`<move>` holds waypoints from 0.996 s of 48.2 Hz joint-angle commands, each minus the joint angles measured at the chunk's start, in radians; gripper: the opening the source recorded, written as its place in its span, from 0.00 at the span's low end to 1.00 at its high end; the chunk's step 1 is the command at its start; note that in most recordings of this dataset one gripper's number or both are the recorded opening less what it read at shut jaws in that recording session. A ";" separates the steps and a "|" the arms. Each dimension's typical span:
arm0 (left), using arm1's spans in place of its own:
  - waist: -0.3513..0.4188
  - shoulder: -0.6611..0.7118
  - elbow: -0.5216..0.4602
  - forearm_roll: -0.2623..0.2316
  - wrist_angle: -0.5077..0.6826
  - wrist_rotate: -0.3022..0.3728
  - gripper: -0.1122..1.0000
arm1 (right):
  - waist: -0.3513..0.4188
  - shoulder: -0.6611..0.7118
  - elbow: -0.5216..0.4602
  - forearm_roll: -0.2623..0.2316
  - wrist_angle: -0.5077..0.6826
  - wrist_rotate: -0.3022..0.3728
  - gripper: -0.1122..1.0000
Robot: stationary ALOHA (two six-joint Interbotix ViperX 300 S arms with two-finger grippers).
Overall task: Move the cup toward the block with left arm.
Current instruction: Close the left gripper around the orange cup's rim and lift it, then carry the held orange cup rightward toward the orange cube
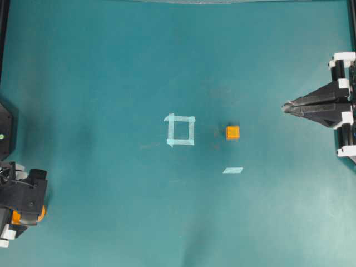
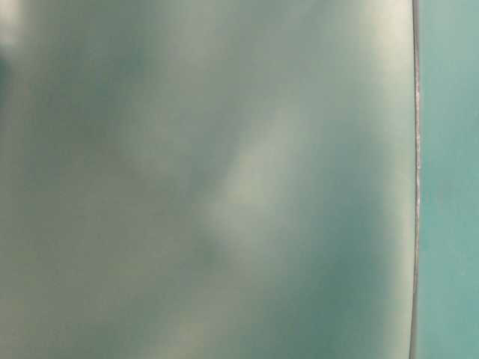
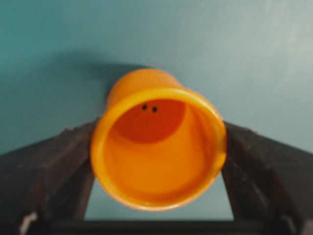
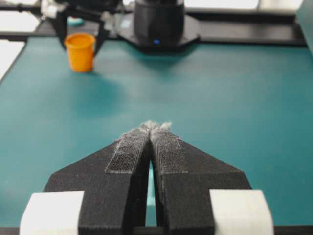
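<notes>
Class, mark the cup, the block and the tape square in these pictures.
cup [image 3: 159, 147]: left wrist view, on its inner wall.
block [image 1: 232, 132]: overhead view, on its top face.
tape square [image 1: 170, 131]: overhead view, on its left strip.

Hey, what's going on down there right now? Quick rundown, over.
Left gripper straddles the cup, not visibly clamped. Right gripper shut, idle. Block sits far across the table, beside a tape square. Path between looks clear.
</notes>
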 commanded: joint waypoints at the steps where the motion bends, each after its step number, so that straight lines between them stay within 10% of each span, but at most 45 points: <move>1: 0.014 -0.014 -0.008 0.008 0.051 0.009 0.75 | 0.002 0.003 -0.029 -0.002 -0.002 -0.002 0.10; 22: 0.301 -0.204 -0.075 0.032 0.388 0.064 0.74 | 0.002 0.005 -0.028 -0.002 0.014 -0.008 0.10; 48: 0.620 -0.236 -0.141 0.072 0.307 0.443 0.74 | 0.002 0.008 -0.029 -0.002 0.017 -0.006 0.10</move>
